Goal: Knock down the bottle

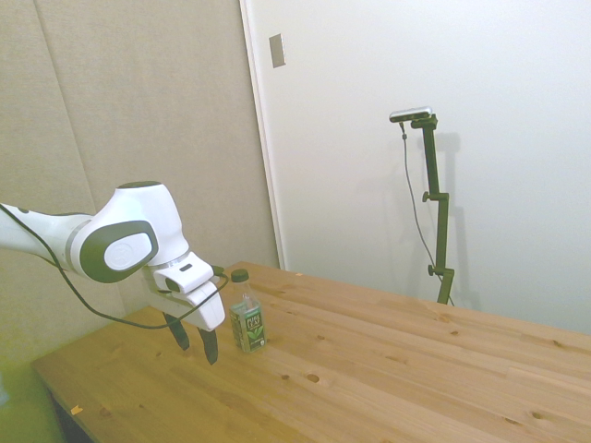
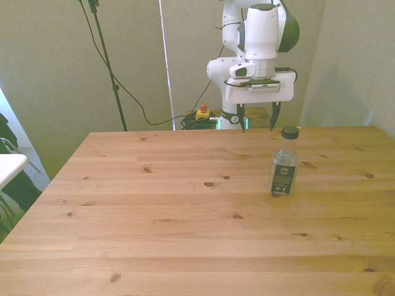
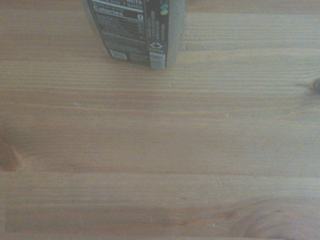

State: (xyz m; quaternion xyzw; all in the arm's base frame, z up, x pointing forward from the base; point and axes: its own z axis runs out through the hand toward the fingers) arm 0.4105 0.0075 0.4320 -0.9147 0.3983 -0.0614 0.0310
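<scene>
Right now, in the side view, you see the bottle [image 1: 247,318] standing upright on the wooden table [image 1: 388,369], lower left of the frame, its dark cap on top and the green-and-white label facing the camera. Your gripper [image 1: 196,343] hangs just beside it on the picture's left, fingers pointing down and spread apart, holding nothing; the fingertips sit close above the wood without touching the bottle.

Turn to the front view and you find the bottle [image 2: 284,169] right of centre, upright, apart from everything else on the table [image 2: 154,222]. The gripper [image 2: 257,121] shows above and behind it in the upper middle of the frame, its two dark fingers set wide with clear space between them and nothing held.

From the wrist view you get only the bottle's lower part [image 3: 135,30], at the top edge of the picture, label print visible, with bare planks [image 3: 160,150] filling the rest.
</scene>
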